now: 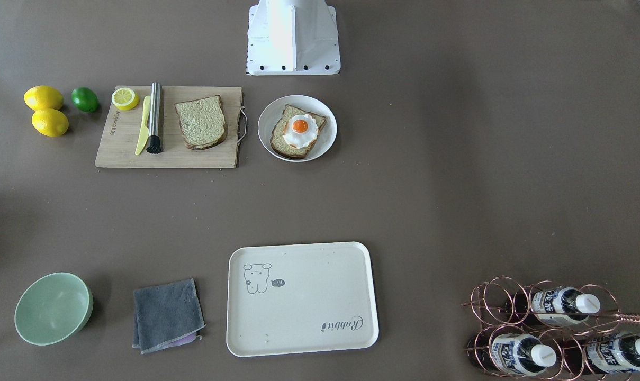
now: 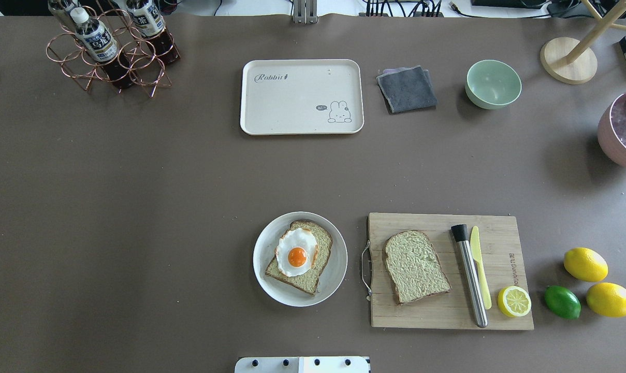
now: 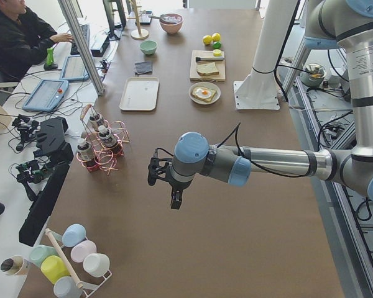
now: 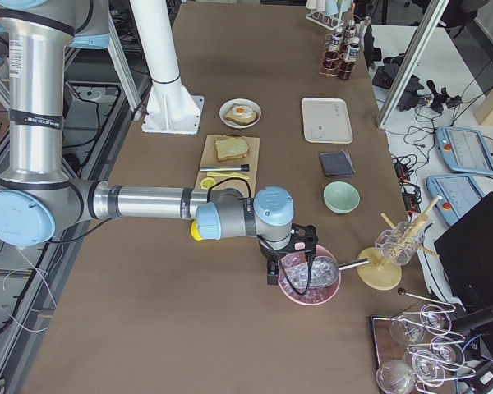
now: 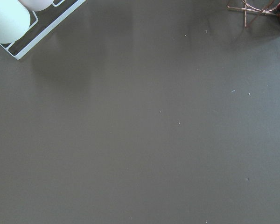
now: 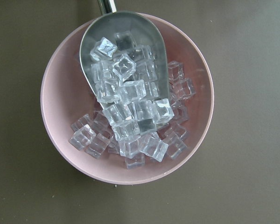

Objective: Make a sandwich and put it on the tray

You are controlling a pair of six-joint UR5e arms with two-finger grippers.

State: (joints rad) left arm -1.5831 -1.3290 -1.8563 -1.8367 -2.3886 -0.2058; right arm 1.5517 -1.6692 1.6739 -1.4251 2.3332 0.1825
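The sandwich is in parts. One bread slice (image 2: 320,259) with the fried egg (image 2: 296,252) on top lies on a white plate (image 2: 263,261). The second slice (image 2: 415,267) lies on the wooden cutting board (image 2: 447,311). The cream tray (image 2: 292,103) lies bare at the far side of the table. My left gripper (image 3: 165,183) hangs over bare table far to the left, seen only in the exterior left view. My right gripper (image 4: 292,254) hangs over a pink bowl of ice (image 4: 310,279), seen only in the exterior right view. Both are open.
On the board lie a steel muddler (image 2: 469,274), a yellow knife (image 2: 479,267) and a lemon half (image 2: 513,301). Two lemons (image 2: 585,264) and a lime (image 2: 562,302) sit beside it. A grey cloth (image 2: 407,89), green bowl (image 2: 493,84) and bottle rack (image 2: 111,46) stand at the far side.
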